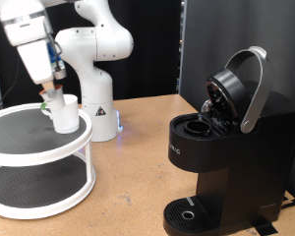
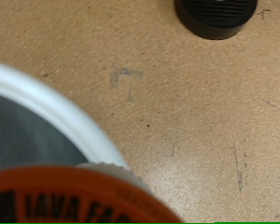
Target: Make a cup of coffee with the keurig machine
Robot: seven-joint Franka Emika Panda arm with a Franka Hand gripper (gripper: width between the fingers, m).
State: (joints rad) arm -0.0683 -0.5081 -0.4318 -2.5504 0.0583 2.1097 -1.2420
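My gripper (image 1: 54,95) is at the exterior view's top left, over the upper shelf of a white round stand (image 1: 20,147). It is closed around the top of a small white pod (image 1: 62,114), which is held above the shelf. In the wrist view the pod's orange-brown lid (image 2: 65,201) with black lettering fills the near edge and hides the fingers. The black keurig machine (image 1: 221,157) stands at the exterior view's right with its silver-handled lid (image 1: 248,84) raised and the pod chamber (image 1: 197,126) open. The white cup is on the stand's upper shelf, below the pod.
The stand has two tiers and its white rim (image 2: 61,107) curves through the wrist view. The machine's round drip tray (image 1: 192,211) is bare and also shows in the wrist view (image 2: 215,14). The robot's white base (image 1: 98,108) stands behind the stand on the wooden table (image 1: 138,167).
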